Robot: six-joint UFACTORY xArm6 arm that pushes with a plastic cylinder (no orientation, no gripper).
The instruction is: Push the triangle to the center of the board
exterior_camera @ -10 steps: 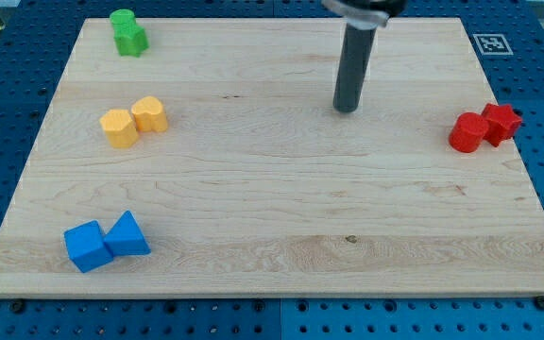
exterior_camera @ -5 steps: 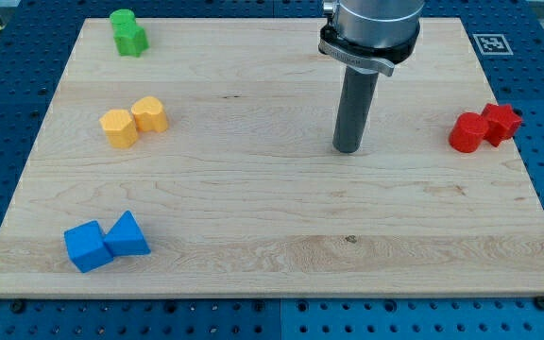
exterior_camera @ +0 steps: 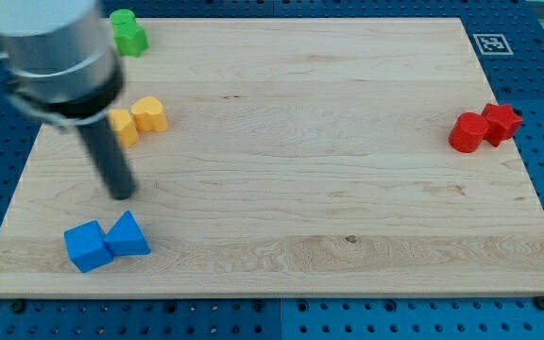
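Observation:
The blue triangle (exterior_camera: 128,235) lies near the board's bottom left, touching a blue cube (exterior_camera: 87,246) on its left. My tip (exterior_camera: 122,194) is moving over the board just above the triangle, a short gap away, not touching it. The rod and arm are motion-blurred and rise toward the view's top left. The wooden board (exterior_camera: 291,189) fills most of the view.
Two yellow blocks (exterior_camera: 148,114) sit at the left, one partly hidden behind my rod. A green block (exterior_camera: 127,32) is at the top left. Two red blocks (exterior_camera: 484,127) touch each other at the right edge. A marker tag (exterior_camera: 491,43) is at the top right corner.
My tip has swept from the board's upper middle far to the left and down, now just above the blue triangle. No block has moved.

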